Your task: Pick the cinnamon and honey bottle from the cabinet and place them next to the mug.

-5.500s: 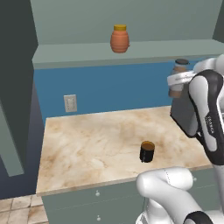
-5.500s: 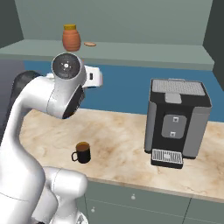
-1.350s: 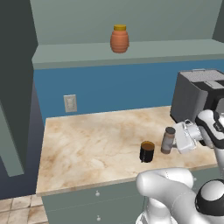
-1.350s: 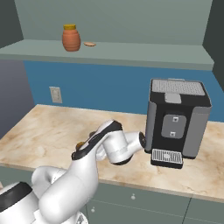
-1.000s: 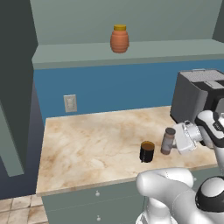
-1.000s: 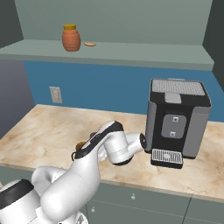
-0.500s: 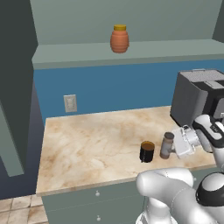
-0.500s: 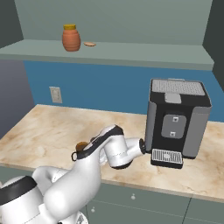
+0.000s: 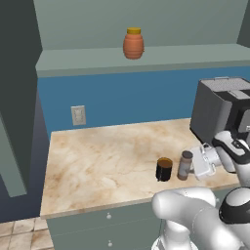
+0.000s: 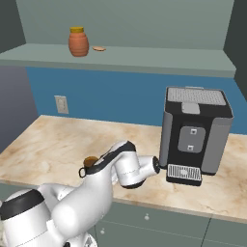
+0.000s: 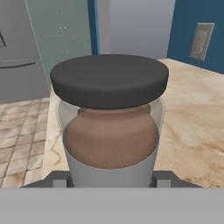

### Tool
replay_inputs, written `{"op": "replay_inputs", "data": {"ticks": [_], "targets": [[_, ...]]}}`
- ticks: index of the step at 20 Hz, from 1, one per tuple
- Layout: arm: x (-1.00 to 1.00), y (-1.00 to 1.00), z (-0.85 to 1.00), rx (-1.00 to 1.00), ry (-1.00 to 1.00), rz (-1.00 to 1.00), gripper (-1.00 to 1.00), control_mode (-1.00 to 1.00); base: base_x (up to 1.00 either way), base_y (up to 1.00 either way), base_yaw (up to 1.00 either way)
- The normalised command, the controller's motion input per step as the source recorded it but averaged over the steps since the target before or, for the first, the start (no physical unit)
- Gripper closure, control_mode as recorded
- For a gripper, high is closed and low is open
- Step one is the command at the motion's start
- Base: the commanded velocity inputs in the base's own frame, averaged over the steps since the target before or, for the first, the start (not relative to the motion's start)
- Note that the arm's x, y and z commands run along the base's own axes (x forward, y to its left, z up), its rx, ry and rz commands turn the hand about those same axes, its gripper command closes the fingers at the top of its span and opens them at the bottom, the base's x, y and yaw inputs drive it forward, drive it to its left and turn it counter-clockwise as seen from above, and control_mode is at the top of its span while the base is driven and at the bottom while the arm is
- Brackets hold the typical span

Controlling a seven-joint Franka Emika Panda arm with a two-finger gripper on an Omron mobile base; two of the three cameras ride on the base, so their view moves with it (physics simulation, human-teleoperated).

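Claw (image 9: 191, 166) tips hidden behind cinnamon (image 9: 185, 165)

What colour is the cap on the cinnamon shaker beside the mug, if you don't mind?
Dark grey; the cinnamon shaker shows its cap best in the hand view.

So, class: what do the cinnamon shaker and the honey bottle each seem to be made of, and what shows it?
Cinnamon shaker: clear glass or plastic, probably; brown powder shows through the wall, under a matte dark grey cap.
Honey bottle: opaque matte orange, ribbed; ceramic or plastic, the look leaves it open.
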Motion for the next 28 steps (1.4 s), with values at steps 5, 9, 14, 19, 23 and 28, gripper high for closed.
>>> {"op": "replay_inputs", "data": {"ticks": [5, 9, 14, 19, 23, 28], "targets": [[0.24, 0.0, 0.0, 0.0, 0.05, 0.0, 1.0, -1.0, 0.0, 0.0, 0.0], [0.18, 0.0, -0.01, 0.0, 0.04, 0.0, 1.0, -1.0, 0.0, 0.0, 0.0], [0.12, 0.0, -0.08, 0.0, 0.01, 0.0, 1.0, -1.0, 0.0, 0.0, 0.0], [0.06, 0.0, -0.18, 0.0, 0.0, 0.0, 1.0, -1.0, 0.0, 0.0, 0.0], [0.01, 0.0, -0.2, 0.0, 0.0, 0.0, 1.0, -1.0, 0.0, 0.0, 0.0], [0.0, 0.0, -0.16, 0.0, 0.0, 0.0, 1.0, -1.0, 0.0, 0.0, 0.0]]}}
